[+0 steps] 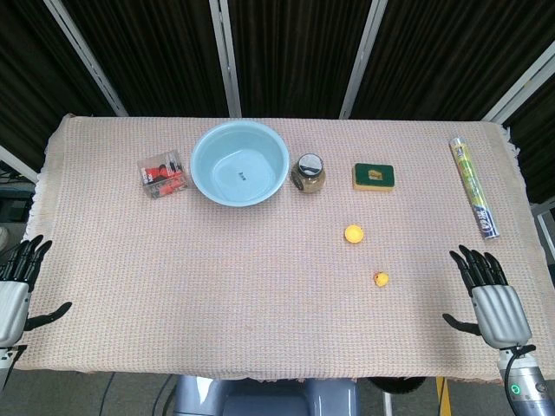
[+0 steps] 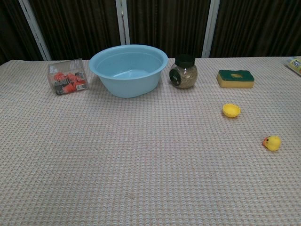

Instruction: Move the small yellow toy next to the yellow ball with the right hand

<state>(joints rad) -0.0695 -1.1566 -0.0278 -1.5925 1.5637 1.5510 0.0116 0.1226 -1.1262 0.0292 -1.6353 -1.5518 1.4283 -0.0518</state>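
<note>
The small yellow toy (image 1: 380, 278) (image 2: 272, 142), a little duck with a red beak, lies on the woven cloth right of centre. The yellow ball (image 1: 353, 233) (image 2: 231, 110) rests a short way behind it and to its left, apart from it. My right hand (image 1: 491, 295) hovers at the table's front right, fingers spread and holding nothing, well to the right of the toy. At the front left edge my left hand (image 1: 17, 282) is open too, with nothing in it. Neither hand shows in the chest view.
A light blue bowl (image 1: 239, 162) (image 2: 128, 69) stands at the back, with a clear box of red items (image 1: 163, 172) (image 2: 67, 76) to its left. Right of the bowl are a jar (image 1: 308, 172) (image 2: 183, 71), a green-and-yellow sponge (image 1: 374, 177) (image 2: 235, 78) and a tube (image 1: 473, 186).
</note>
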